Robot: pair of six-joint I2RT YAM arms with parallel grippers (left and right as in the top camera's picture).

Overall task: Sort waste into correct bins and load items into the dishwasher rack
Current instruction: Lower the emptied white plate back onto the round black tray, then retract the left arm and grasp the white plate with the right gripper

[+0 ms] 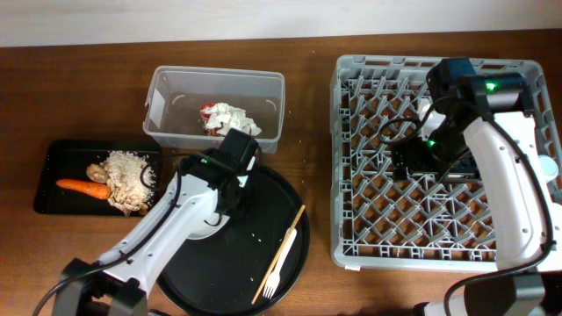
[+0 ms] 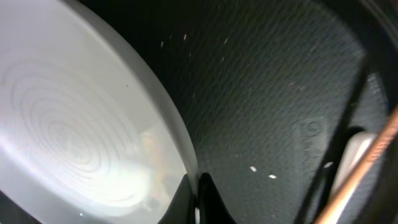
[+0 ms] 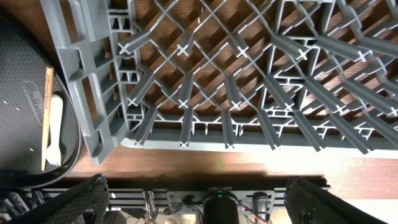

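The left gripper, almost fully closed, is pinching the rim of the white round plate on the round black tray, about to let it go, while the right gripper is hanging wide open, empty, over the grey plastic lattice rack

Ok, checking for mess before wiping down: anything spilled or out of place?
Only small white crumbs scattered loose across the round black tray, near the fork and chopsticks. Nothing looks tipped or broken.
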